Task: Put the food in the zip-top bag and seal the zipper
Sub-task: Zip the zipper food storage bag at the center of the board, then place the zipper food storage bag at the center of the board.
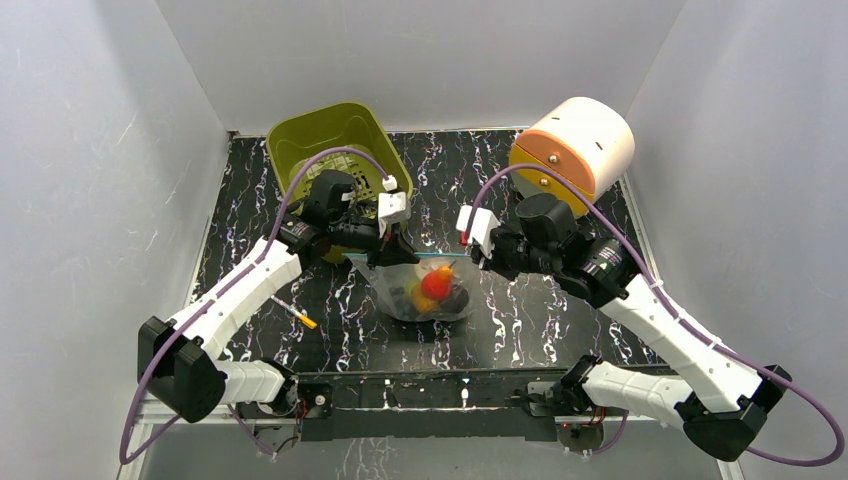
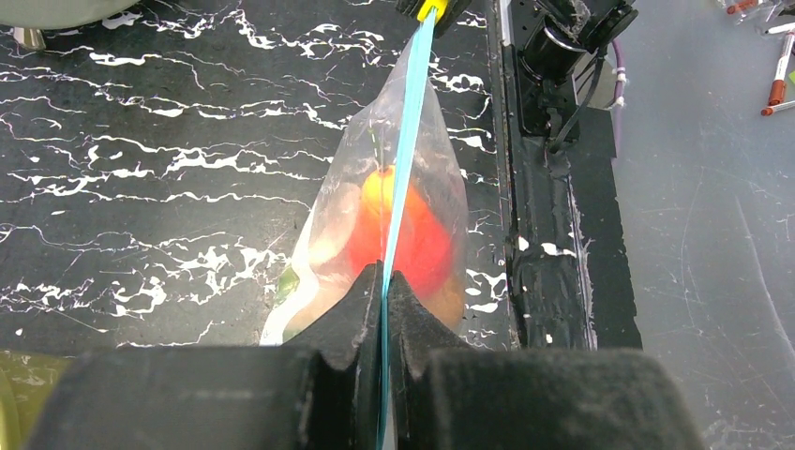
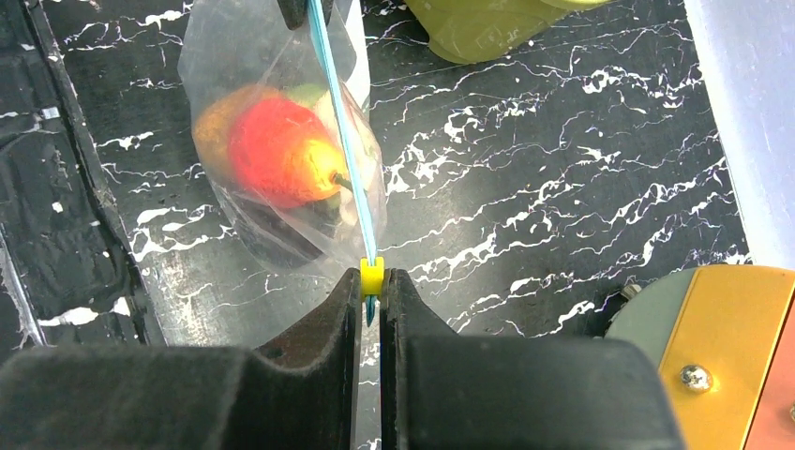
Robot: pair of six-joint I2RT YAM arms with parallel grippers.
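The clear zip-top bag point(image 1: 405, 298) hangs above the table between both grippers, with its blue-teal zipper point(image 1: 432, 258) stretched taut. Inside it lies the food: a red-orange fruit point(image 1: 435, 283) and a dark piece point(image 1: 456, 299) show from above. My left gripper point(image 1: 392, 254) is shut on the zipper near its middle; in the left wrist view the strip point(image 2: 405, 159) runs out from between its tips point(image 2: 385, 277) over the red fruit point(image 2: 422, 246). My right gripper point(image 3: 372, 277) is shut on the yellow slider point(image 3: 372, 272) at the zipper's point(image 3: 337, 122) right end, beside the bag point(image 3: 217, 56).
An olive-green bin point(image 1: 330, 140) stands at the back left, just behind the left gripper. At the back right lies a peach and orange cylinder point(image 1: 575, 150). On the table, left of the bag, rests a thin yellow-tipped stick point(image 1: 296, 313). The table's black front rail point(image 1: 430, 390) runs below the bag.
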